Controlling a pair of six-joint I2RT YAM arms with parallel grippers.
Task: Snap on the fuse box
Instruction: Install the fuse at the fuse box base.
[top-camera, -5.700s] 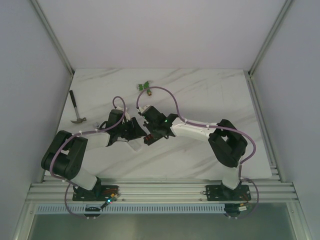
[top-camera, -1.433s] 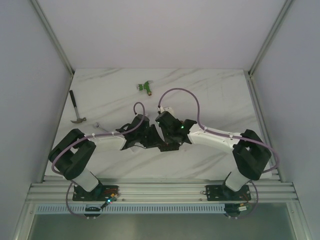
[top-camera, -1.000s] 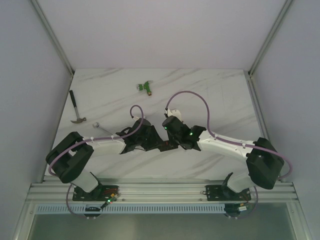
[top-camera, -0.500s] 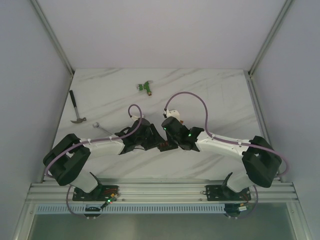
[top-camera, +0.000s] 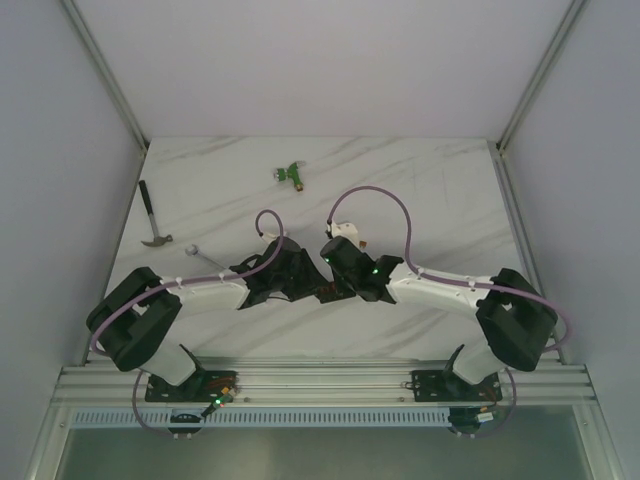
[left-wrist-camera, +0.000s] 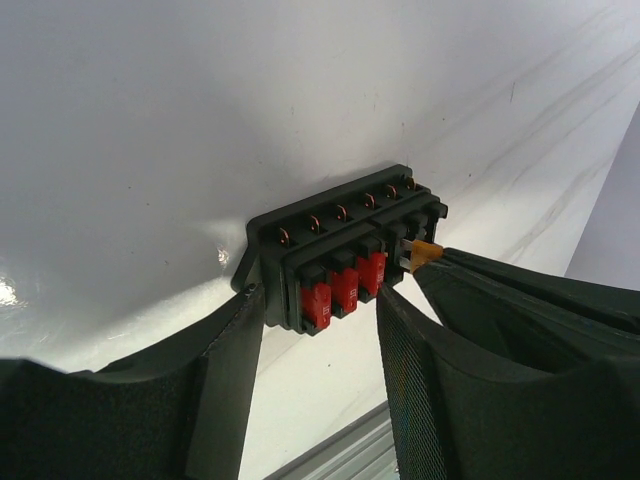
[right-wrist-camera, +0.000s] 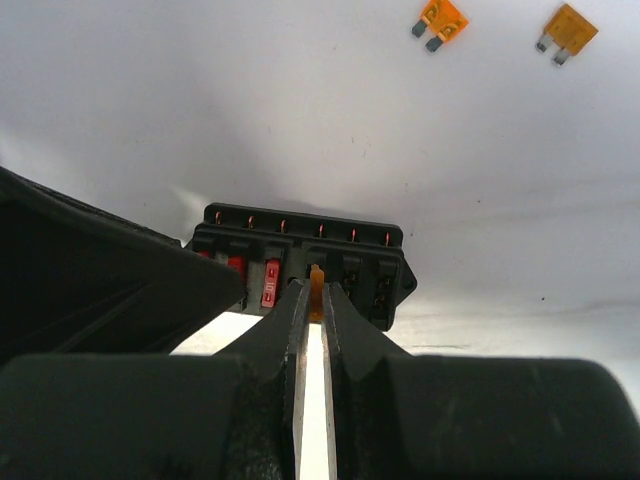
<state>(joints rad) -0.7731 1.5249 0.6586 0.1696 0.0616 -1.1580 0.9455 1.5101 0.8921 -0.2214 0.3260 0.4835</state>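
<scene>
The black fuse box (left-wrist-camera: 345, 235) rests on the white table, three red fuses (left-wrist-camera: 345, 287) in its left slots. My left gripper (left-wrist-camera: 320, 300) stands open at the box's left end. Its fingertips (left-wrist-camera: 245, 320) reach the box's edge, and the red fuses show between them. My right gripper (right-wrist-camera: 312, 292) is shut on an orange fuse (right-wrist-camera: 317, 285). It holds that fuse at the fourth slot of the fuse box (right-wrist-camera: 300, 250). The orange fuse (left-wrist-camera: 425, 253) also shows in the left wrist view. From above, both grippers meet over the fuse box (top-camera: 325, 293) at the table's middle.
Two loose orange fuses (right-wrist-camera: 441, 20) (right-wrist-camera: 569, 30) lie on the table beyond the box. A green connector (top-camera: 291, 174) lies at the back centre and a small hammer (top-camera: 152, 218) at the left edge. The aluminium rail (top-camera: 320, 385) runs along the near side.
Since the earliest frame both grippers have moved right and nearer to me. Over the last second they stay together at the box; the right arm's elbow has shifted slightly.
</scene>
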